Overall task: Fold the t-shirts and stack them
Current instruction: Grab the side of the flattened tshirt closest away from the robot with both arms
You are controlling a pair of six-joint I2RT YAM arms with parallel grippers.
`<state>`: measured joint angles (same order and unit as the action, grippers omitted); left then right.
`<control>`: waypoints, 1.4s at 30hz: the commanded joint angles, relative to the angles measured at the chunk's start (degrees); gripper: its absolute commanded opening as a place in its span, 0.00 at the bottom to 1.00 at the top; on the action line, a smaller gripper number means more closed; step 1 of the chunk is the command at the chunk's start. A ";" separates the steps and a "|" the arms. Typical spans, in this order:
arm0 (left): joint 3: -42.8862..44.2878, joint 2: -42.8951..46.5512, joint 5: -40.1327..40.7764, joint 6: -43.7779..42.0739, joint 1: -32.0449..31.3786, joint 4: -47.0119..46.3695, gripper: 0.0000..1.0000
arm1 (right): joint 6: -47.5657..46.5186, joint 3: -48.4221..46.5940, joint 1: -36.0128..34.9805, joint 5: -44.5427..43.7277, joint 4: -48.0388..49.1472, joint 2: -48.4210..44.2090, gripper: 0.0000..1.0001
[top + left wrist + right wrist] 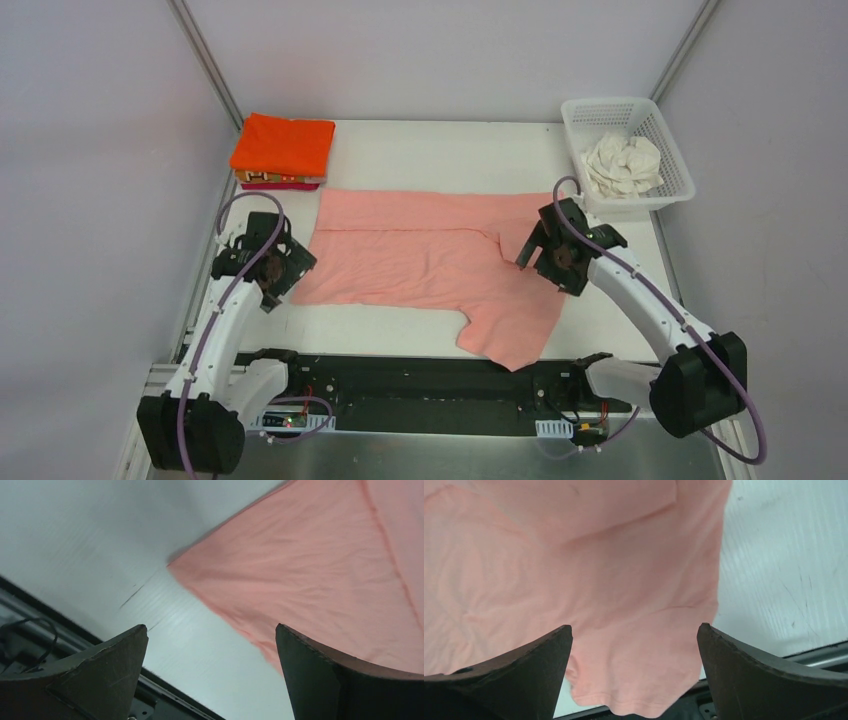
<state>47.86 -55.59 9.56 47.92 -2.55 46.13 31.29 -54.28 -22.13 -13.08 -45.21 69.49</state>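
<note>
The salmon pink t-shirt [420, 260] lies spread on the white table, partly folded, with one sleeve [510, 335] hanging over the near edge. It also shows in the left wrist view [320, 565] and the right wrist view [589, 580]. My left gripper [285, 268] is open and empty, above the shirt's near left corner. My right gripper [537, 258] is open and empty, above the shirt's right side. A folded bright orange t-shirt [284, 144] tops a stack at the back left, with a magenta one [292, 185] underneath. A crumpled cream-white t-shirt [623, 165] lies in the basket.
The white lattice basket [670, 150] stands at the back right corner. The black rail [420, 375] runs along the table's near edge between the arm bases. Grey walls enclose the table on left, right and back.
</note>
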 commanded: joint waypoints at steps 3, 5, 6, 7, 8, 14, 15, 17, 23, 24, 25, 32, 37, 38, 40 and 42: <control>-8.78 4.90 6.76 11.66 0.01 7.26 0.97 | 4.66 7.21 -1.41 1.91 -3.41 -9.96 0.99; -9.46 3.27 8.31 13.03 0.08 6.67 0.92 | 4.72 8.87 -1.85 2.98 -3.76 -12.16 0.99; -9.80 2.32 8.59 13.49 0.11 6.01 0.91 | 4.74 9.53 -2.11 3.36 -4.03 -12.83 0.99; -10.11 1.24 8.52 13.71 0.13 4.84 0.87 | 4.69 10.14 -2.58 3.91 -4.23 -13.29 0.99; -10.46 0.26 8.16 13.84 0.14 3.66 0.83 | 4.79 10.67 -3.05 4.45 -4.40 -13.58 0.99; -13.02 -5.72 5.49 15.30 0.21 -6.02 0.71 | 4.60 12.17 -7.20 4.01 -4.82 -13.21 0.99; -13.12 -6.87 5.47 15.62 0.24 -6.57 0.68 | 4.62 11.86 -7.84 3.58 -5.20 -13.16 0.99; -13.27 -8.03 5.35 15.70 0.19 -7.77 0.64 | 5.06 11.31 -8.94 2.45 -6.22 -13.11 0.99; -14.47 -10.68 5.17 16.25 0.29 -9.47 0.44 | 7.27 10.13 -13.22 0.89 -9.00 -12.47 0.99; -14.85 -10.61 4.83 16.48 0.28 -9.74 0.39 | 7.86 10.01 -13.95 0.48 -9.74 -12.27 0.99; -15.28 -10.33 4.62 16.69 0.32 -9.90 0.36 | 8.52 9.90 -14.79 0.18 -10.58 -12.25 0.99; -17.44 -6.83 6.10 17.19 0.30 -10.37 0.15 | 11.91 10.28 -21.72 -1.33 -14.96 -12.70 0.99; -16.69 -8.84 6.78 16.10 0.32 -11.08 0.17 | 13.69 10.51 -30.02 -1.34 -16.22 -11.01 0.97; -16.58 -9.35 6.83 16.05 0.27 -11.39 0.17 | 14.09 10.49 -32.05 -1.21 -16.09 -10.49 0.97; -16.36 -10.31 6.42 15.70 0.30 -12.17 0.18 | 14.88 10.56 -35.82 -0.62 -15.27 -8.96 0.97; -16.10 -11.13 6.21 15.40 0.30 -12.82 0.17 | 15.06 11.01 -38.97 0.66 -13.50 -7.01 0.96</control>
<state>31.27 -64.71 14.52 63.94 -2.55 34.44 43.79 -41.89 -56.12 -13.21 -58.41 59.77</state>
